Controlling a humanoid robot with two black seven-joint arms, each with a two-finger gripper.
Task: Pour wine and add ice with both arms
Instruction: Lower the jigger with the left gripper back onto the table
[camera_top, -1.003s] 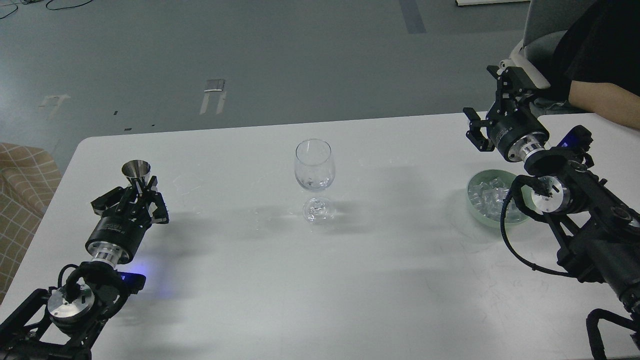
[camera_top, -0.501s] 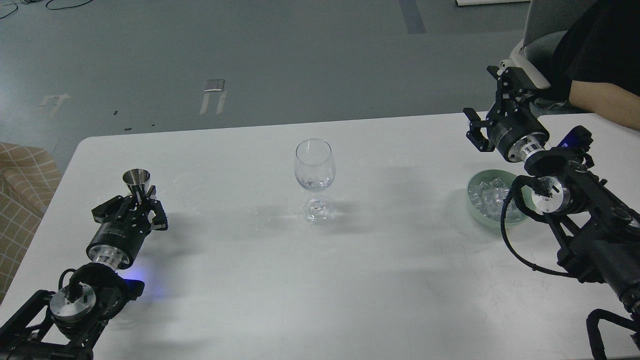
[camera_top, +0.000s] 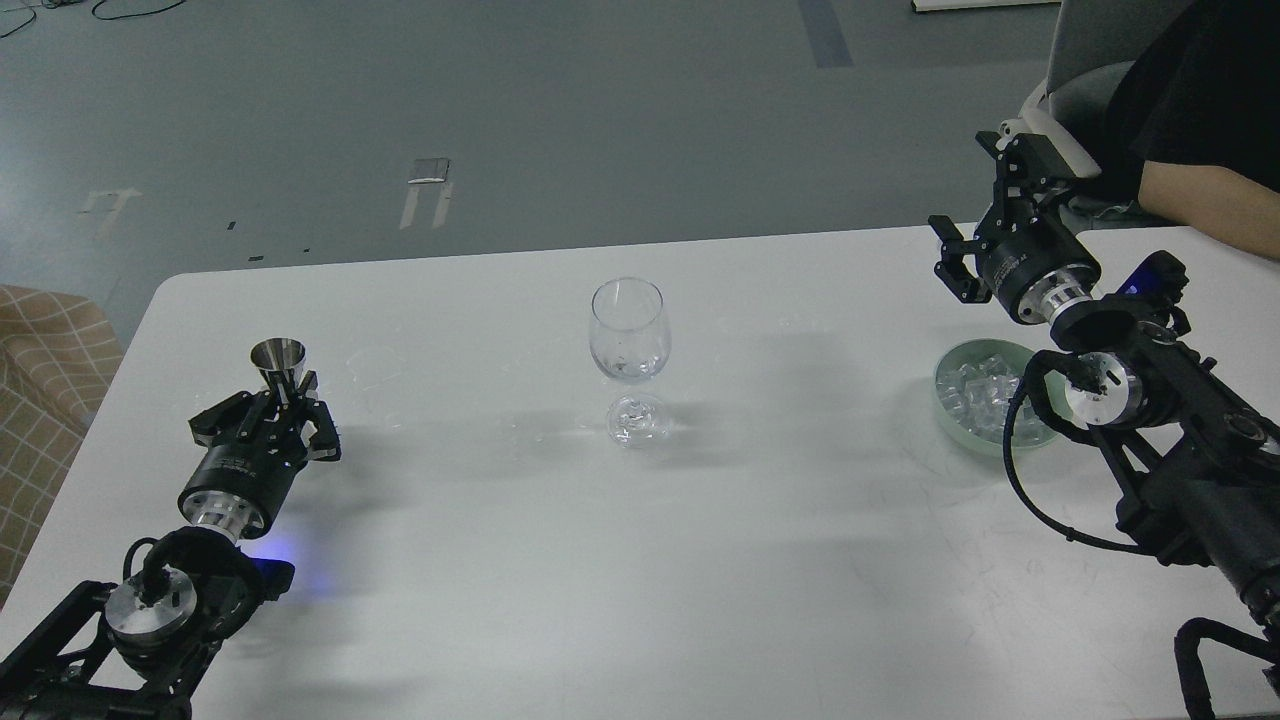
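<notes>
A clear stemmed glass (camera_top: 628, 345) stands upright at the table's middle. No stream of wine shows, and I cannot tell whether the glass holds any liquid. My left gripper (camera_top: 275, 398) is at the table's left, shut around the stem of a small steel funnel-shaped cup (camera_top: 277, 358) and holding it upright and low, well left of the glass. The ice (camera_top: 975, 385) lies heaped in a pale green bowl (camera_top: 948, 413) at the right. My right gripper (camera_top: 985, 195) hangs above and behind the bowl, open and empty.
A person's bare forearm (camera_top: 1205, 205) rests at the table's far right corner, by a grey chair (camera_top: 1085, 60). My right arm's links and black cable (camera_top: 1030, 500) cover the bowl's right side. A checked seat (camera_top: 40, 360) stands off the table's left edge.
My left gripper has sunk a little toward the table and shifted slightly right with the steel cup in it. The right arm, glass and bowl have hardly moved.
</notes>
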